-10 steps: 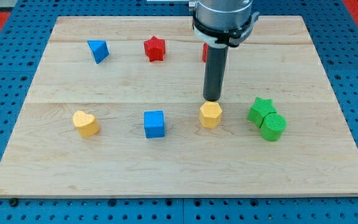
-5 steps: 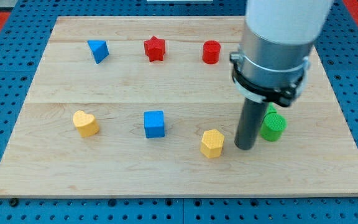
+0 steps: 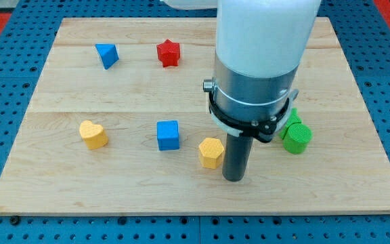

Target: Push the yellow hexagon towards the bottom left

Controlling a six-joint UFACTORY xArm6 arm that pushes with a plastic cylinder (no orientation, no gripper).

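my tip (image 3: 233, 179) sits on the wooden board (image 3: 66, 183) low in the view, just to the view's right of the yellow hexagon (image 3: 210, 152) and a bit lower than it. tip and hexagon look touching or nearly so, can't tell which. no gripper on this arm, just the dark rod, so nothing to read as apart or clamped.

yellow hexagon is in the lower middle of the board, a little right of centre. blue cube (image 3: 168, 135) is near it on the view's left and slightly higher. yellow heart (image 3: 93, 134) is further left, roughly level with the cube, well apart from the hexagon.

top row: blue triangular block (image 3: 106, 55) at the view's upper left, red star (image 3: 168, 53) to its right.

green cylinder (image 3: 296, 137) is on the view's right of the rod. another green block (image 3: 294, 116) sits just above it, touching it or just beside it, partly hidden behind the arm body (image 3: 259, 61), shape not readable.

arm body covers the upper middle-right of the board. blue pegboard (image 3: 5, 95) surrounds the board.
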